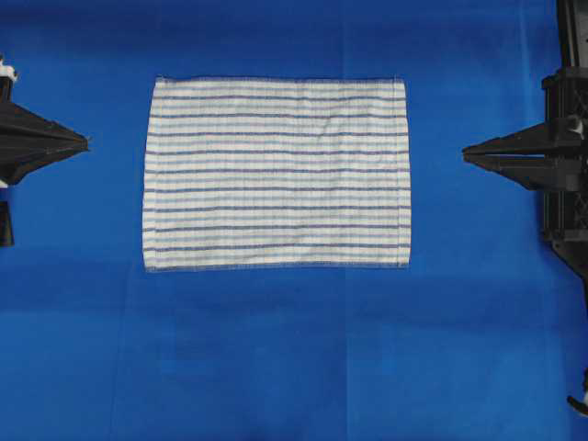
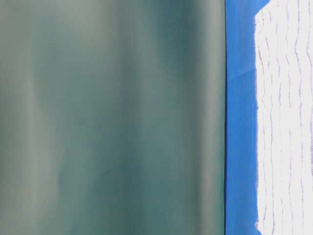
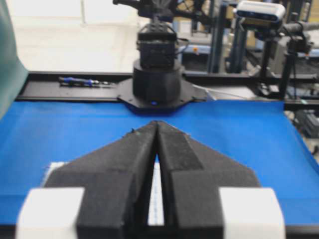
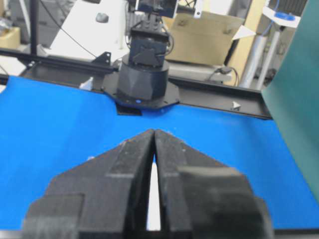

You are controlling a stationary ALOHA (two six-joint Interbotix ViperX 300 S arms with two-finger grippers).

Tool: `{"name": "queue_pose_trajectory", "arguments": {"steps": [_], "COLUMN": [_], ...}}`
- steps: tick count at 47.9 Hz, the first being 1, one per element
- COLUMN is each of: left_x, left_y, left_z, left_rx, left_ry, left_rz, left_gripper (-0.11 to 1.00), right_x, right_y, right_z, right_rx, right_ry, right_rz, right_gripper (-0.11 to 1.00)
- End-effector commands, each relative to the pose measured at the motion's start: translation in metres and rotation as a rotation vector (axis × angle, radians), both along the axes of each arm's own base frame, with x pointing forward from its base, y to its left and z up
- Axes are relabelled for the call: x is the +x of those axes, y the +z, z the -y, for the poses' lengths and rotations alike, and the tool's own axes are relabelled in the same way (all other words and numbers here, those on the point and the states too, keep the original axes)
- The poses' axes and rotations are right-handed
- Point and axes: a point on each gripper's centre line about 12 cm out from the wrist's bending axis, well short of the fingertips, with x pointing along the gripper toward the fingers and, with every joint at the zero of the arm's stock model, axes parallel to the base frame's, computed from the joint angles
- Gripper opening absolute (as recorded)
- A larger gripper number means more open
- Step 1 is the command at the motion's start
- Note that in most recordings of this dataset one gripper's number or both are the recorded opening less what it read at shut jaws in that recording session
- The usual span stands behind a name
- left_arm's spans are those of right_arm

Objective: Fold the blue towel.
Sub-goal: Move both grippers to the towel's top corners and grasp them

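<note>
Towel (image 1: 276,174) lies flat, unfolded on tabletop (image 1: 276,358); left gripper (image 1: 84,141) and right gripper (image 1: 467,152) closed, empty, parked well apart, awaiting folding

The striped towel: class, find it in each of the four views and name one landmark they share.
Overhead: towel flat, centre.
Table-level: right edge.
Left wrist: sliver between the closed fingers.
Right wrist: white sliver between the fingers.
Shared landmark: blue covering.

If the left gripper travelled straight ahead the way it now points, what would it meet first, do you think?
Probably the right gripper: the shut left gripper points across at it. The gripper sits well above the towel, so it would pass above.
</note>
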Motion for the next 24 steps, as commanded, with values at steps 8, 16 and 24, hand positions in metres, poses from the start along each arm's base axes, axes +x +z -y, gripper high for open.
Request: {"name": "queue_pose_trajectory", "arguments": {"steps": [8, 16, 24], "left_x": [0.006, 0.016, 0.033], "left_y": [0.006, -0.009, -0.034], "left_z": [-0.008, -0.024, -0.054], "left_rx": [0.031, 0.051, 0.052], "left_ry": [0.042, 0.113, 0.228], "left_rz": [-0.002, -0.081, -0.209], "left_gripper": [0.00, 0.00, 0.00], "right_x": [0.011, 0.019, 0.023], "right_y": [0.008, -0.004, -0.029], "right_z": [0.009, 0.032, 0.067], "right_rx": [0.000, 0.021, 0.067], "right_ry": [-0.043, -0.144, -0.292], "right_rz": [-0.080, -0.186, -0.300], "right_gripper": [-0.06, -0.06, -0.06]}}
